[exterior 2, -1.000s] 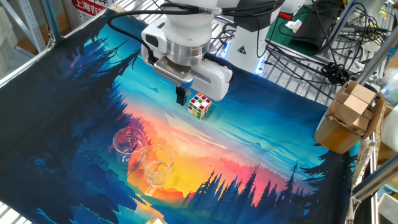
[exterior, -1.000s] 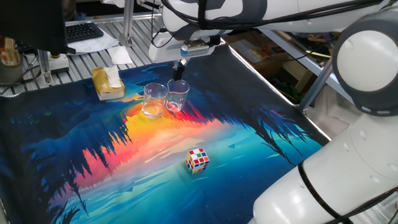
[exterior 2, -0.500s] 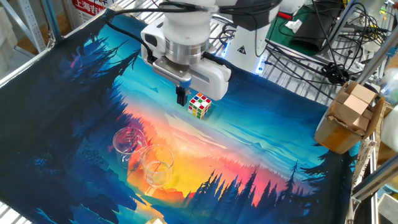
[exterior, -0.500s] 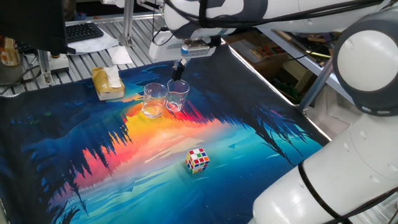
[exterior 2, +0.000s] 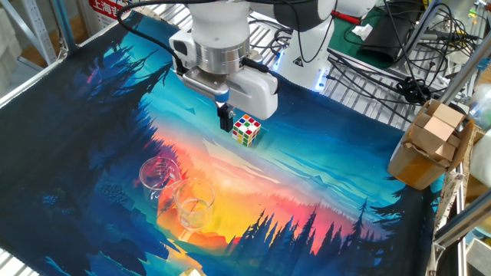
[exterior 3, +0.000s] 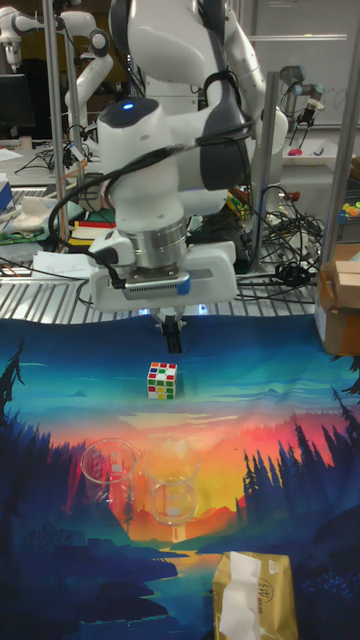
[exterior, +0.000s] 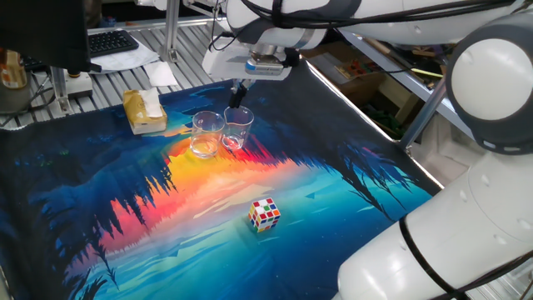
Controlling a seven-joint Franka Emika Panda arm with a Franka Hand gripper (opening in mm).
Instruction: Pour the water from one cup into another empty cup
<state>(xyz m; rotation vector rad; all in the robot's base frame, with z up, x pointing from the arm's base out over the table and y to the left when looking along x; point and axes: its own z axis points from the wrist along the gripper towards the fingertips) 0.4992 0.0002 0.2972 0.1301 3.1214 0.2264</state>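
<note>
Pincer (exterior 2: 225, 119): up in the air above the counter, fingers pointing down and pressed together, nothing held. Also seen at (exterior: 238, 93) and (exterior 3: 173, 336).
Arm: white, reaching in from the robot base, wrist straight over the pincer.
Counter (exterior 2: 322, 165): covered by a printed mat, blue forest with an orange sunset band.
Cups: two clear glasses, upright, touching or very nearly so, on the orange part of the mat.
First glass (exterior: 207, 134): nearer the tissue pack in one fixed view; also at (exterior 2: 194, 205) and (exterior 3: 173, 498).
Second glass (exterior: 237, 128): just beside the first; also at (exterior 2: 157, 175) and (exterior 3: 110, 468). In one fixed view the pincer hangs above and slightly behind it, not touching.
Water: cannot tell which glass carries it; glass and liquid too clear to separate.
Puzzle cube (exterior 2: 246, 129): coloured, on the blue part of the mat, well apart from the glasses; also at (exterior: 265, 214) and (exterior 3: 162, 380). In the other fixed view looks just beside the fingertips, though the pincer is well above it.
Tissue pack (exterior: 144, 111): yellowish, near the mat's edge, near the glasses; also at (exterior 3: 254, 595).
Cardboard box (exterior 2: 431, 143): on the mat's corner at the side.
</note>
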